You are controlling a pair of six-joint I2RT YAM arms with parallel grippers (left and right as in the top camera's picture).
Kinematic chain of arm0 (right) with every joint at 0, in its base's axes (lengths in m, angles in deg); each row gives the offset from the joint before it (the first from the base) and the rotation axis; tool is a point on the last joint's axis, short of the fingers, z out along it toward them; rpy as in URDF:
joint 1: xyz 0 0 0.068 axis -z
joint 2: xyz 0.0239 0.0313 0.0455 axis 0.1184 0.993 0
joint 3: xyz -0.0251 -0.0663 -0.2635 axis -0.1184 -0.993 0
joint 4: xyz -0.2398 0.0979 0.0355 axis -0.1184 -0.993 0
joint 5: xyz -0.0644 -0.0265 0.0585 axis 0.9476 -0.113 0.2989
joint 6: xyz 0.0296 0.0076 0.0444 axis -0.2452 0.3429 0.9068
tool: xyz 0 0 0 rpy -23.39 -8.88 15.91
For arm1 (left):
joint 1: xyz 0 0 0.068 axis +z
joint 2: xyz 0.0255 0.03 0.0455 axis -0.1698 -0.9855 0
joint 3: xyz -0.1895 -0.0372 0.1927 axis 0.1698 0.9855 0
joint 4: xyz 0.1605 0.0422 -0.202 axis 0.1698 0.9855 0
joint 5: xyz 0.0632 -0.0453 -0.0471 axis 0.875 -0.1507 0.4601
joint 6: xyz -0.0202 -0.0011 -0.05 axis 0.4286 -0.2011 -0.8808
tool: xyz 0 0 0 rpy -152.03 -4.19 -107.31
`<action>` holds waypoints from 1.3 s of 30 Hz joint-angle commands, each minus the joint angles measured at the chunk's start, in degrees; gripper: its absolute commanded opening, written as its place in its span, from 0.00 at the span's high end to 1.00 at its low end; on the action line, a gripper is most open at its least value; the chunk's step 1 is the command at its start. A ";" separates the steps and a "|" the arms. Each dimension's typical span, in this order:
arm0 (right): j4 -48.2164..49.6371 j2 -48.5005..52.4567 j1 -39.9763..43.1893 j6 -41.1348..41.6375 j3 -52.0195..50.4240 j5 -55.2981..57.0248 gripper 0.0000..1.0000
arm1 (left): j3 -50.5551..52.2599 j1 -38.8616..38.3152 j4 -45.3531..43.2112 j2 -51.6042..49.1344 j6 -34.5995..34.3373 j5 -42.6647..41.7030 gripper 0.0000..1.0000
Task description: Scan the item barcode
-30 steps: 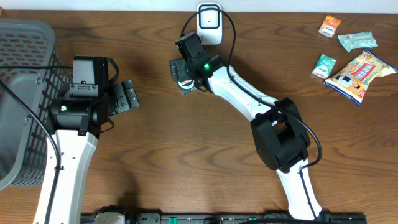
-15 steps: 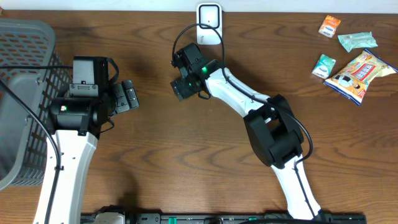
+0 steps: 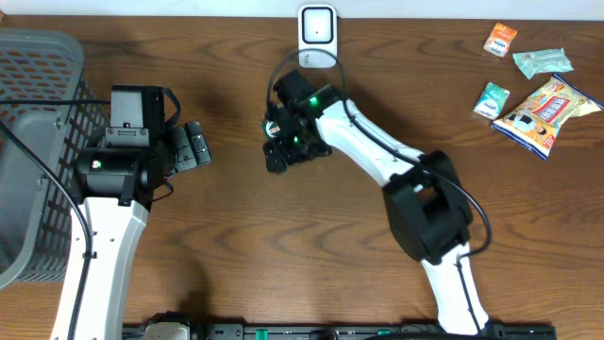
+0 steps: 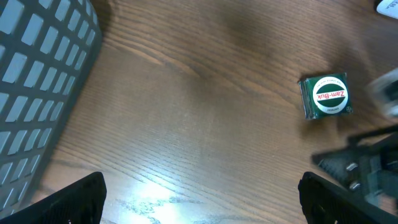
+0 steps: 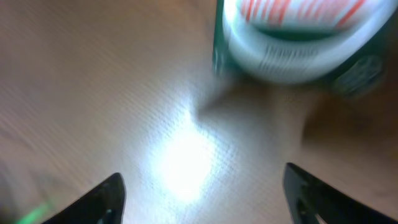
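The item [image 4: 326,96] is a small green box with a round white Zam-Buk label, lying on the wooden table. In the overhead view the item [image 3: 273,127] peeks out beside my right gripper [image 3: 281,151]. In the right wrist view the item [image 5: 298,43] sits blurred just beyond my open right gripper [image 5: 202,186], with nothing between the fingers. The white scanner [image 3: 318,26] stands at the table's far edge. My left gripper [image 3: 193,146] hangs open and empty over bare wood [image 4: 202,193], well left of the item.
A grey mesh basket [image 3: 38,142] fills the left side, close to the left arm, and its wall [image 4: 37,81] shows in the left wrist view. Several snack packets [image 3: 543,109] lie at the far right. A cable runs from the right gripper's wrist back over the right arm.
My right gripper has swung away from the scanner toward the table's front. The item now rests on the table, free of its fingers. The left arm is still.
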 commanded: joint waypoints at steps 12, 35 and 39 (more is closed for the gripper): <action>31.71 -1.42 0.79 -6.60 0.37 21.09 0.99 | -0.28 0.17 0.20 0.24 0.33 0.76 0.02; 9.70 5.29 1.79 -6.78 0.39 10.56 0.99 | -0.28 0.17 0.20 0.24 0.33 0.74 0.02; 0.70 1.14 1.73 -6.40 0.39 10.71 0.99 | -0.31 0.17 0.20 0.24 0.33 0.76 0.02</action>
